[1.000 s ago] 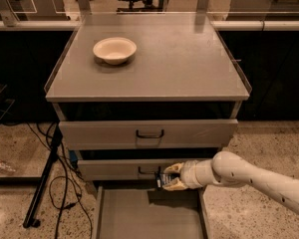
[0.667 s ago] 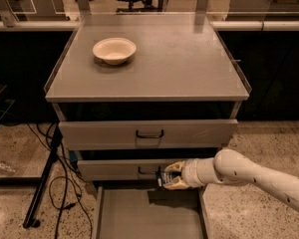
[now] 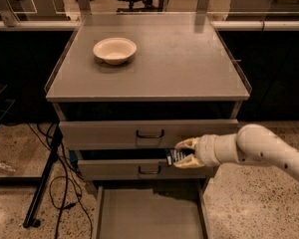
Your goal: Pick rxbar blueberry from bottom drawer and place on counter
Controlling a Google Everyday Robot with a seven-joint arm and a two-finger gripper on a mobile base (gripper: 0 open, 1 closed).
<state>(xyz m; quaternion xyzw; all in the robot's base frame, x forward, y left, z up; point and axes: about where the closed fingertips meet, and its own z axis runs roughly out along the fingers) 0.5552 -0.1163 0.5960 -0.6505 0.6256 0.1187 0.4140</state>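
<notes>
Bottom centre of frame: bottom drawer (image 3: 149,214) pulled out toward the camera, flat grey floor showing between low side walls.

Just above it, right of centre: my hand (image 3: 179,155), with the pale arm (image 3: 259,148) entering from the right edge. The fingers (image 3: 187,144) are closed top and bottom on the rxbar blueberry (image 3: 174,157), a narrow gap with the bar filling it. The bar's dark wrapper with pale lettering sticks out to the left of the hand. It is held clear above the bottom drawer, in front of the seam between the two upper drawers.

Behind the hand: middle drawer (image 3: 119,170) and top drawer (image 3: 99,132), both with dark handles. Whether the bar touches their faces, I cannot tell.

Lower left: black cables (image 3: 65,193) on the speckled floor.

Farther, upper half: bench (image 3: 179,59), a flat grey top. Cream bowl (image 3: 114,50) sits upright on its upper-left part.
</notes>
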